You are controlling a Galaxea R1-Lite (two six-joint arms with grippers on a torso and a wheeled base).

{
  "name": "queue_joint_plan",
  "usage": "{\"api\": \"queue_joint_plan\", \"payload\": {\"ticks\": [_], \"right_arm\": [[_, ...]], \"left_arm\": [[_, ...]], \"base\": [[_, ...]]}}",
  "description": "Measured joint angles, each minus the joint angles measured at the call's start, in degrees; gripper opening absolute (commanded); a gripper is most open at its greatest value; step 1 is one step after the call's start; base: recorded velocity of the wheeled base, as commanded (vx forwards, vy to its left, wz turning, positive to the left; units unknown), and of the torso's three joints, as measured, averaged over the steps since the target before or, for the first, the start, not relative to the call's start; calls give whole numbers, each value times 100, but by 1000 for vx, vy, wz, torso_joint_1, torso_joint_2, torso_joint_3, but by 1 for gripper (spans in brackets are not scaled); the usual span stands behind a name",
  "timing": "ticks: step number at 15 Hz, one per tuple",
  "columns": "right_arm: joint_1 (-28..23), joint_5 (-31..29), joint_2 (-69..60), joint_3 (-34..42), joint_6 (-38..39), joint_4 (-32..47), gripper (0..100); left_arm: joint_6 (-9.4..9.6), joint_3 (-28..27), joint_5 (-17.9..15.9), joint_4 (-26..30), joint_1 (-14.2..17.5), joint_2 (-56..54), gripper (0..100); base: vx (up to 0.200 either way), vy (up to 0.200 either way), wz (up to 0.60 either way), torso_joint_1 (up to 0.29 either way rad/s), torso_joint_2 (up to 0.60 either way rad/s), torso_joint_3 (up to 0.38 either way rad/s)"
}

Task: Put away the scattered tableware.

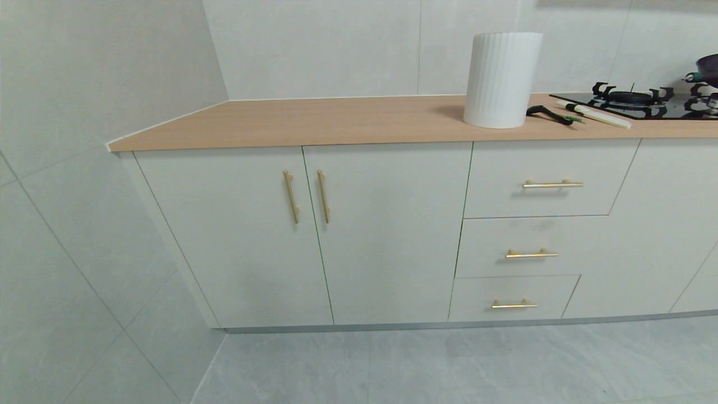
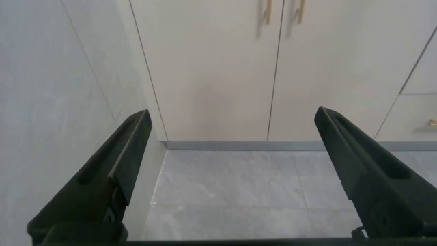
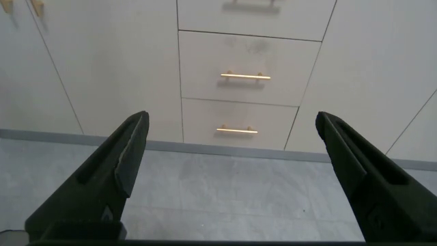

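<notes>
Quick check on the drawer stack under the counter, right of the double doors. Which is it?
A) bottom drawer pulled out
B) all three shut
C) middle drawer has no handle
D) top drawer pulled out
B: in the head view the top drawer, middle drawer and bottom drawer all sit flush with the cabinet front, and each carries its own gold bar handle.

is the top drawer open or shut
Shut: the top drawer sits flush with the middle drawer below, no gap showing.
</notes>
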Motion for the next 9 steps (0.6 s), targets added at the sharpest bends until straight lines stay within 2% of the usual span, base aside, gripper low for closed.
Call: {"api": "queue_joint_plan", "payload": {"ticks": [7, 9], "right_arm": [[2, -6, 2, 0, 30, 0, 100], [2, -6, 5, 0, 28, 0, 100]], "left_arm": [[-222, 0, -1, -6, -2, 0, 100], [-221, 0, -4, -6, -2, 0, 100]], "base": [[0, 0, 0, 0, 0, 0], [0, -200, 0, 2, 2, 5]]}}
